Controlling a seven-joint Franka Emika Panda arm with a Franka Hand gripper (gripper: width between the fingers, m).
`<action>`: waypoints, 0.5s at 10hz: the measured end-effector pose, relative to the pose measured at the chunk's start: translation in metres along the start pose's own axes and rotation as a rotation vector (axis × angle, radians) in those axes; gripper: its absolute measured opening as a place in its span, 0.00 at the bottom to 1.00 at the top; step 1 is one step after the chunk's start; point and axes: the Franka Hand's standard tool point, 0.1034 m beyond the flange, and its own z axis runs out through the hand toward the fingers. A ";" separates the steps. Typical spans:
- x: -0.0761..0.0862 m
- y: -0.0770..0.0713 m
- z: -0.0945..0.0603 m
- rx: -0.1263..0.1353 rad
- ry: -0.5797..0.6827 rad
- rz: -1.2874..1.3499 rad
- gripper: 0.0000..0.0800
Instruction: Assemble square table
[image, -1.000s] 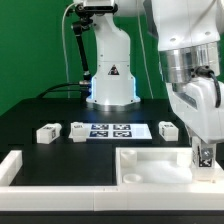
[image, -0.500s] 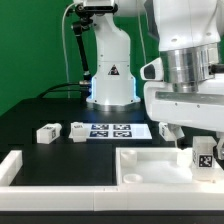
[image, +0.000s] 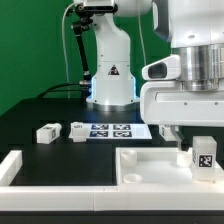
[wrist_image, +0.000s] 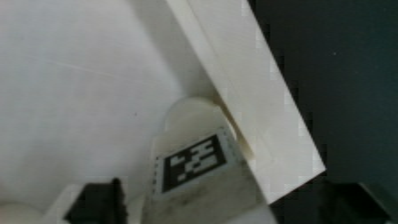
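Observation:
The white square tabletop (image: 150, 162) lies with its raised rim up at the front, on the exterior view's right. One white leg (image: 204, 157) with a tag stands upright in its corner on the exterior view's right. In the wrist view the leg (wrist_image: 199, 150) stands against the tabletop rim (wrist_image: 240, 90). My gripper (image: 198, 138) hangs just above the leg. It (wrist_image: 222, 205) is open, with a dark finger on each side of the leg and a gap to each. Two loose legs (image: 46, 132) (image: 78, 130) lie on the exterior view's left.
The marker board (image: 113, 130) lies behind the tabletop. Low white fence bars run along the front (image: 90, 198) and at the exterior view's left (image: 10, 165). The arm's base (image: 110, 75) stands at the back.
My hand has turned about its vertical axis above the leg and now faces broadside. The fingers have left the leg. The leg stays upright in the corner.

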 end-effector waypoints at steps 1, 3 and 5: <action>0.000 0.000 0.000 0.000 0.000 0.002 0.50; 0.000 0.002 0.001 -0.003 -0.002 0.139 0.37; 0.000 0.002 0.001 0.000 -0.004 0.254 0.37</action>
